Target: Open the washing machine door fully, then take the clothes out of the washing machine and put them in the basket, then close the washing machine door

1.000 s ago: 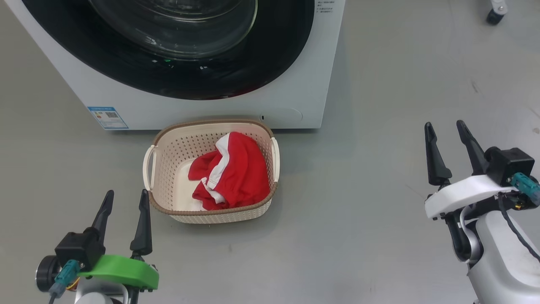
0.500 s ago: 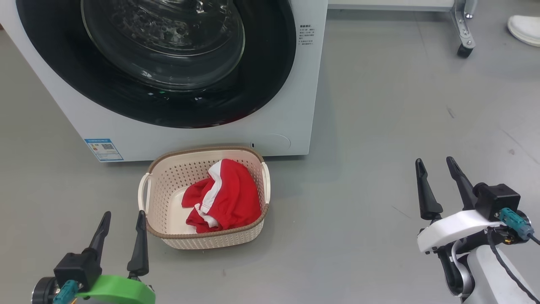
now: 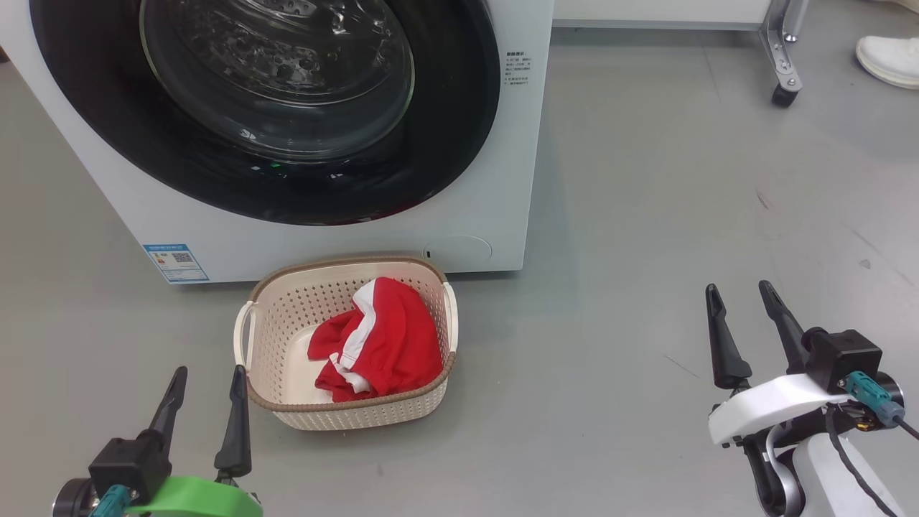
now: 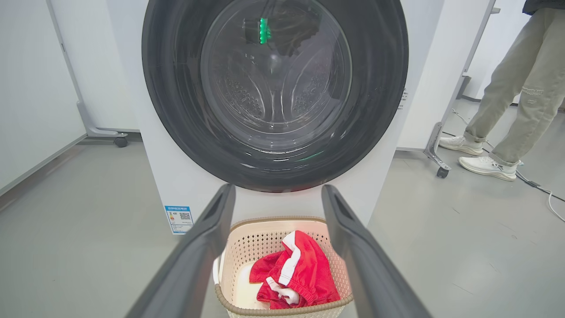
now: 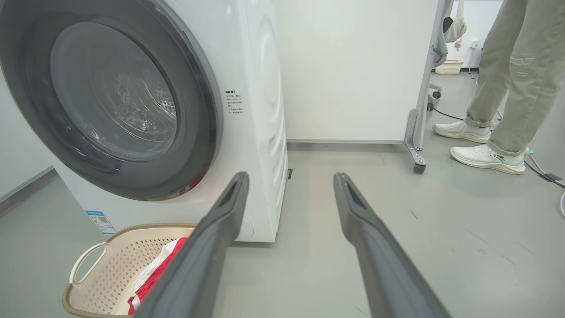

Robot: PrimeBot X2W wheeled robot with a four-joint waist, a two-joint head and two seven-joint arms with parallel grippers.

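Left gripper (image 3: 210,369) jaws wide and empty, right gripper (image 3: 738,286) the same, both above the floor (image 3: 610,287), basket (image 3: 344,413) nearer the left, clothes (image 3: 391,337) inside it (crumpled, white trim showing), washer (image 3: 510,179) just behind, door (image 3: 459,143) shut, shoe (image 3: 887,61) far right

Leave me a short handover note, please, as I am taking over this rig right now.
Left pincer: open, empty, above the grey floor.
Right pincer: open, empty, out to the right.
The bright red fabric garment with white stripes lies in the cream perforated plastic basket, before the big white washing machine.
Its round black-rimmed glass door looks shut.
Done: unloading, door closing. Left: nothing apparent.
A person's legs stand at the right.
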